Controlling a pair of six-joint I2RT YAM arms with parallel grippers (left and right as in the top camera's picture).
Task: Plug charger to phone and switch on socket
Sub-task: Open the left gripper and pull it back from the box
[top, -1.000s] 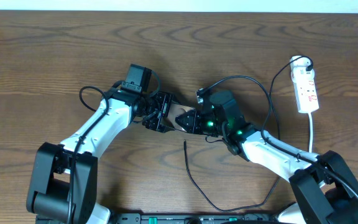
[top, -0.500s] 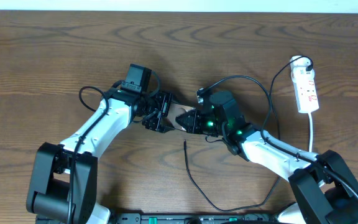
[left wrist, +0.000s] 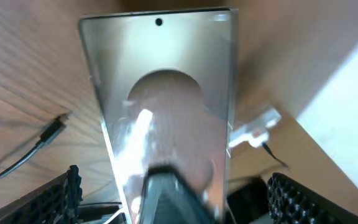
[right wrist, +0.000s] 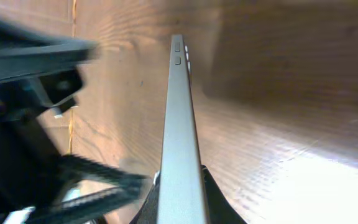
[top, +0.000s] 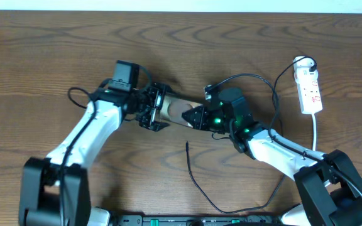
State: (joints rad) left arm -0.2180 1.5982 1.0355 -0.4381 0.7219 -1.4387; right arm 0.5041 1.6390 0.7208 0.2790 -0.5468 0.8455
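The phone (top: 176,112) is held off the table between the two grippers. My right gripper (top: 197,117) is shut on its right end. In the right wrist view the phone (right wrist: 180,124) shows edge-on between the fingers (right wrist: 180,202). My left gripper (top: 153,108) is at its left end, and in the left wrist view its jaws (left wrist: 176,190) stand wide open either side of the glossy screen (left wrist: 166,93). The charger (top: 193,176) lies in a loop on the table, its tip (left wrist: 55,126) free below the phone. The socket (top: 310,91) lies at the far right.
The wooden table (top: 55,50) ends at a white strip along the top edge. The socket's white cord (top: 316,135) runs down the right side. The arm bases stand at the bottom corners.
The left arm has swung left and back, so its gripper sits farther left and more of the phone shows. The right gripper has shifted slightly up with the phone. The charger has not moved.
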